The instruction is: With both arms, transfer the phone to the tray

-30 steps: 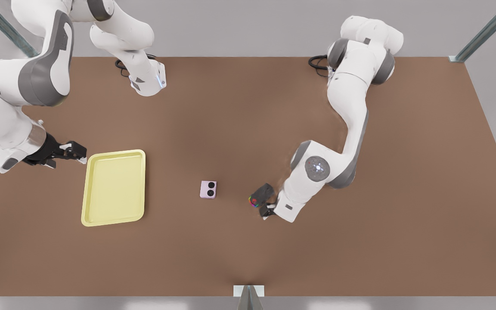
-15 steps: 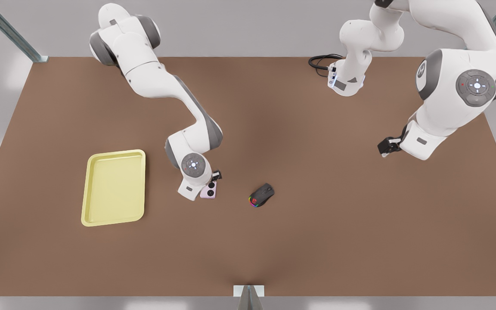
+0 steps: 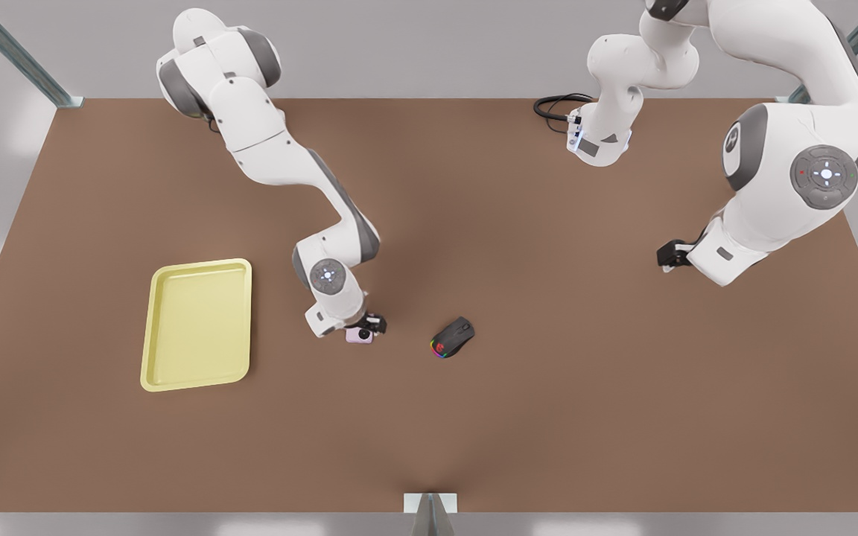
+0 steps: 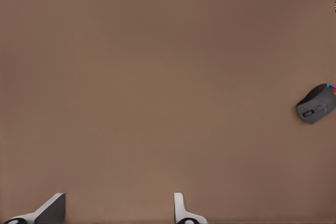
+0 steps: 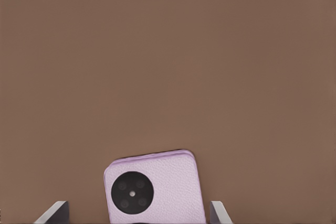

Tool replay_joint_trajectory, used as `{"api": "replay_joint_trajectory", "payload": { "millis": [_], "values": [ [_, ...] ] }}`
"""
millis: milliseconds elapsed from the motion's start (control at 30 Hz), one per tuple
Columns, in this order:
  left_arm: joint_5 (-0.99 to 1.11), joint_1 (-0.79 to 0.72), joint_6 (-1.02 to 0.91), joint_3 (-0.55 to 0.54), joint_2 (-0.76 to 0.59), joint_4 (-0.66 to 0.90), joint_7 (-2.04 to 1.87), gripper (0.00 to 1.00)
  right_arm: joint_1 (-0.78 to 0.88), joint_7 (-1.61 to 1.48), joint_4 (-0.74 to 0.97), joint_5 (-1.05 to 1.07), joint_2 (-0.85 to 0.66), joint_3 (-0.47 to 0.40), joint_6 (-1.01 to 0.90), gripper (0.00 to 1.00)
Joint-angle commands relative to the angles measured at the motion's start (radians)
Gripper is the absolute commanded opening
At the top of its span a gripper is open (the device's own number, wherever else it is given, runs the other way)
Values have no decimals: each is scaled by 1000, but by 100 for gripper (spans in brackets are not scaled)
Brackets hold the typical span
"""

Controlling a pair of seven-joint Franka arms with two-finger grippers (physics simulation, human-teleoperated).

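The right gripper [image 3: 369,325] is down over the pale pink phone [image 3: 360,336] near the middle of the brown table [image 3: 474,417]. In the right wrist view its two fingertips [image 5: 52,212] stand spread wide, one on each side of the phone [image 5: 155,188], each with a strip of bare table between it and the phone's edge — nothing is pinched. The phone lies flat on the table with a black camera circle facing up.

The left gripper [image 3: 669,255] hangs over bare table toward the front view's right, well apart from the phone; its fingertips [image 4: 181,211] are also spread, with nothing between them.

The pale yellow tray [image 3: 198,324] sits toward the front view's left of the phone. A black computer mouse [image 3: 453,337] with rainbow lights lies just to the phone's other side.
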Motion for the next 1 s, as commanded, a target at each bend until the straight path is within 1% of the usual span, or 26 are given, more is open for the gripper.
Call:
{"api": "replay_joint_trajectory", "payload": {
  "millis": [0,100,300,333,433,567,967],
  "values": [
    [-2,0,3,3,0,-1,150,100,8,187,1,-11,-3,-3,22,100],
    [-2,0,-1,4,0,-1,147,100,22,9,-3,-14,0,-3,2,100],
    [-6,0,2,4,9,-2,140,100,20,-100,-52,-29,-25,-5,-10,100],
    [-8,0,2,4,9,-2,140,100,14,-183,-75,-29,-29,-3,-7,100],
    [-8,0,2,4,11,-2,140,100,14,-183,-76,-29,-14,-3,-1,100],
    [-8,0,-3,4,6,-2,140,100,14,-143,-22,-9,3,-1,-15,100],
    [-8,0,0,6,9,-5,140,100,14,-114,-34,-8,34,-1,5,100]
  ]
}}
